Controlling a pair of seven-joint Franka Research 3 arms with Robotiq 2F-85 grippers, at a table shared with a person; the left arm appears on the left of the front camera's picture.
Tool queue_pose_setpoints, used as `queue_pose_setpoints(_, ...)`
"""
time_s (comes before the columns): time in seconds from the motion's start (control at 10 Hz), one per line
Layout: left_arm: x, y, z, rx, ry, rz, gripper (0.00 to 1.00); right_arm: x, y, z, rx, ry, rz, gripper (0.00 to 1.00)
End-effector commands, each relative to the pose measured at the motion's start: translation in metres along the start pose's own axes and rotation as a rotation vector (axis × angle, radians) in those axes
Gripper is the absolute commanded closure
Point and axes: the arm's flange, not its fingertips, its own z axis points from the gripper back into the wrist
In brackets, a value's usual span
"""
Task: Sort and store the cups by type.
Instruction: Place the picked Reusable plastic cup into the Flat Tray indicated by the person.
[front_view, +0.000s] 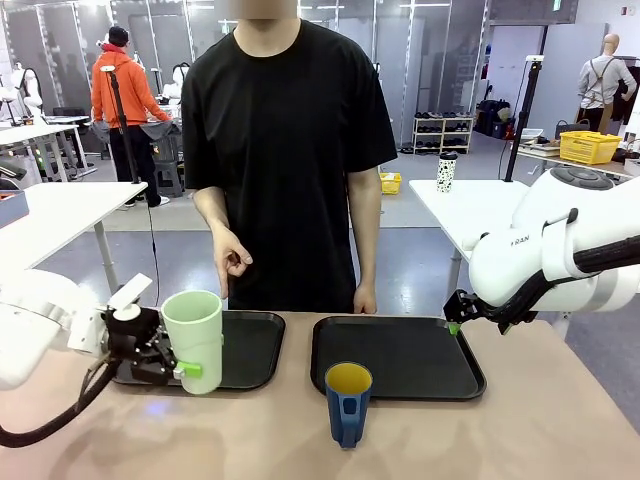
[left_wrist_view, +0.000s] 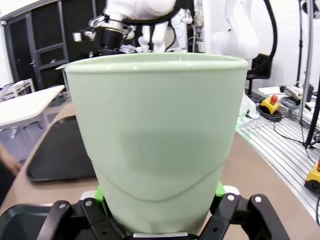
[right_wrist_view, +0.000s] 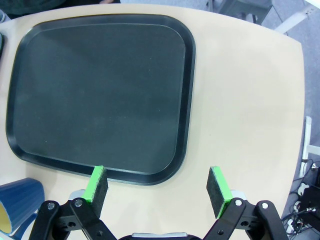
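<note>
Left gripper (front_view: 188, 368) pinches the pale green tumbler (front_view: 194, 335) low on its wall, holding it upright at the near left, right at the near edge of the left tray (front_view: 255, 345). Whether its base already rests on that tray or hangs just above it, I cannot tell. Near the middle, the dark blue mug (front_view: 347, 400) with the yellow inside stands upright on the bare table (front_view: 500, 430), just in front of the near left corner of the right tray (front_view: 400, 355), with nothing touching it. Both black trays lie side by side a little farther back, and nothing stands fully inside either one. Over the near right edge of the right tray the right gripper (right_wrist_view: 159, 176) hovers with its jaws spread wide and nothing between them. At the far side a person stands with one hand (front_view: 232, 262) held loosely above the far edge of the left tray. By my reading the sorting is at an early stage: the tumbler is in hand but not released, and the mug has yet to be picked up and put away.
</note>
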Motion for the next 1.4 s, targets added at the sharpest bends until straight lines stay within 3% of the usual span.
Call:
queue_pose_setpoints(0.0, 0.004, 0.019, 0.03, 0.021, -0.024, 0.011, 0.18, 0.0, -0.001, -0.001, 0.002, 0.0, -0.003, 0.0)
queue_pose_setpoints(0.3, 0.012, 0.056, 0.081, 0.07, -0.029, -0.02, 0.18, 0.0, -0.001, -0.001, 0.002, 0.0, -0.003, 0.0)
queue_pose_setpoints(0.7, 0.008, 0.103, 0.11, 0.096, -0.071, -0.011, 0.18, 0.0, -0.001, -0.001, 0.002, 0.0, -0.003, 0.0)
queue_pose_setpoints(1.3, 0.004, 0.099, 0.109, 0.111, -0.022, -0.024, 0.18, 0.0, -0.001, -0.001, 0.002, 0.0, -0.003, 0.0)
